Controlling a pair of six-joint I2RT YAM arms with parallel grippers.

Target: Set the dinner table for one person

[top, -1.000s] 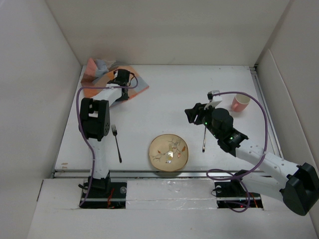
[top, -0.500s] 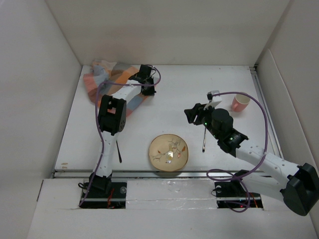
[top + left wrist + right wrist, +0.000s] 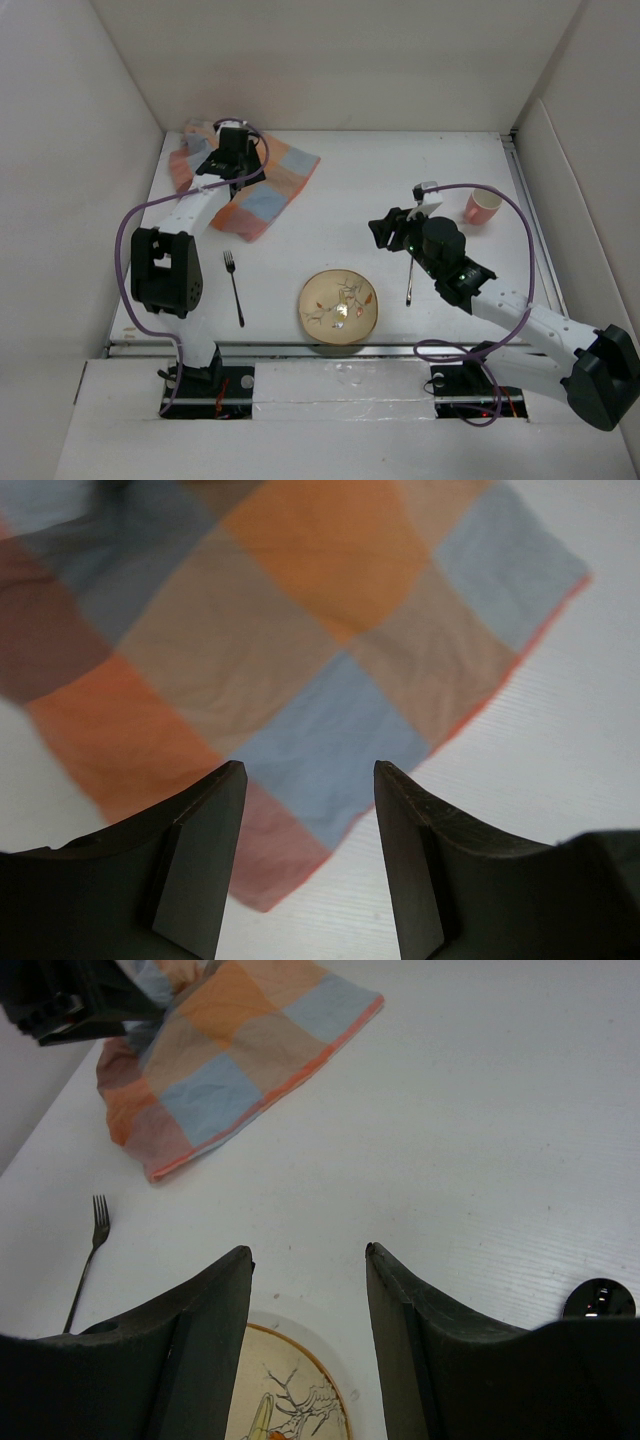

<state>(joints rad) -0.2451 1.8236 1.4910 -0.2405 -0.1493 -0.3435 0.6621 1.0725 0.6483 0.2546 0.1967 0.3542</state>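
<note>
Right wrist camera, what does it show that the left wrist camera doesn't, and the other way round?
Only the right wrist view: the fork, part of the plate and the open right gripper. Only the left wrist view: the open left gripper seen from just behind its fingers, above the checked cloth. Both: that cloth, lying on the white table.
</note>
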